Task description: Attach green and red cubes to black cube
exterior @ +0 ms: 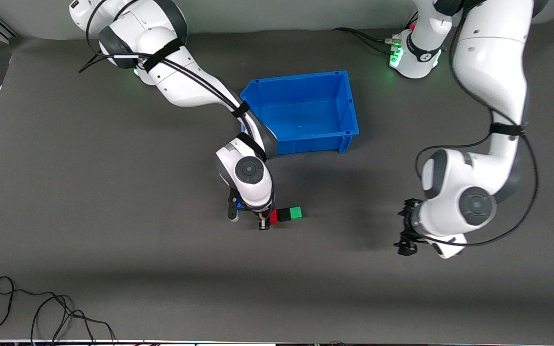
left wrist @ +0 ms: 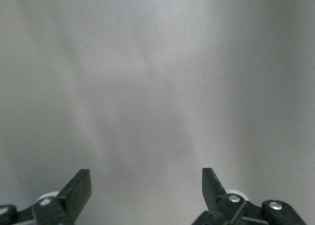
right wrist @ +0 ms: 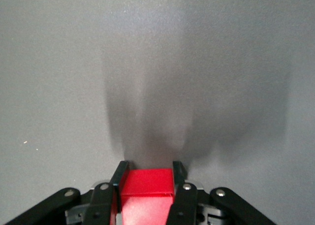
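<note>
Right end effector (right wrist: pixel 147 178) clamps red cube (right wrist: pixel 146 185), touching black cube (exterior: pixel 284 215).

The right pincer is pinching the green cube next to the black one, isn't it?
Not quite. The right pincer is pinching the red cube, as the right wrist view shows. The green cube sits at the black cube's other end, untouched.

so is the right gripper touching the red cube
Touching. The right wrist view shows the right gripper with both fingers pressed flat against the sides of the red cube, no gap.
</note>
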Controlling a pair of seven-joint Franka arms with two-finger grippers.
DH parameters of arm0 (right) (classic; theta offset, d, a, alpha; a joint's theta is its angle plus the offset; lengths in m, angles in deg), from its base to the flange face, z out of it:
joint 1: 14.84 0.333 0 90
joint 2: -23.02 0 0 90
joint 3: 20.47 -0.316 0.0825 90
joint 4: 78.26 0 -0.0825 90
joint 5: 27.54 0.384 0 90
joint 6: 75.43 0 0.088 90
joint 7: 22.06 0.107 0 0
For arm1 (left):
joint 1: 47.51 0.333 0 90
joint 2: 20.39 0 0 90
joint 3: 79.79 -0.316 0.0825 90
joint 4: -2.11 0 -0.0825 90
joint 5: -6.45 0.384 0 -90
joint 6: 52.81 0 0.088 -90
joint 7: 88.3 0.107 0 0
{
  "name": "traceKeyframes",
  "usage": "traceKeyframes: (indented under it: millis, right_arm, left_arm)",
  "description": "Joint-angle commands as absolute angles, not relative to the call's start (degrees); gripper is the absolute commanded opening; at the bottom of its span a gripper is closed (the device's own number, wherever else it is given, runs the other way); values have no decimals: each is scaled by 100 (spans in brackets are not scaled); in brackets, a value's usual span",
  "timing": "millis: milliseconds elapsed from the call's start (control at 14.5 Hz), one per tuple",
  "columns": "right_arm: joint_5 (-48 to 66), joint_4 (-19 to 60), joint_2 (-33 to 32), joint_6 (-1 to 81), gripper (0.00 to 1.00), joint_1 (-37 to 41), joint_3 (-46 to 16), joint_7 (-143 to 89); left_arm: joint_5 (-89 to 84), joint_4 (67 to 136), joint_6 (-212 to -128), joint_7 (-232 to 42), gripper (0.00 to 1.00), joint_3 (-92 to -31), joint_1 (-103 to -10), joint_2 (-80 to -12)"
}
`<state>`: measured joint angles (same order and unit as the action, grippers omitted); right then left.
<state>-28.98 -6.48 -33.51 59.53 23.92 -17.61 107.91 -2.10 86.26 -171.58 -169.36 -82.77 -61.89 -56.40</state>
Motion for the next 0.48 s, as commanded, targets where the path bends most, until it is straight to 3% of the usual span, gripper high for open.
traceKeyframes:
  millis: [0,276,345,414]
  right_arm:
    - [-3053,-848,-3482,5756,0,2515,-1730,11021]
    - [-3053,-883,-3490,5588,0,2515,-1730,11004]
    - [-3053,-883,-3490,5588,39,2515,-1730,11004]
    - [-3044,-892,-3490,5588,66,2506,-1730,10995]
  left_arm:
    - [-190,8789,-16647,-16084,100,-8242,-5938,-5204]
    - [-181,8754,-15830,-14485,100,-8251,-5455,-4695]
    - [-181,8745,-15636,-14090,100,-8251,-5332,-4545]
    - [-172,8728,-15451,-13694,100,-8251,-5244,-4405]
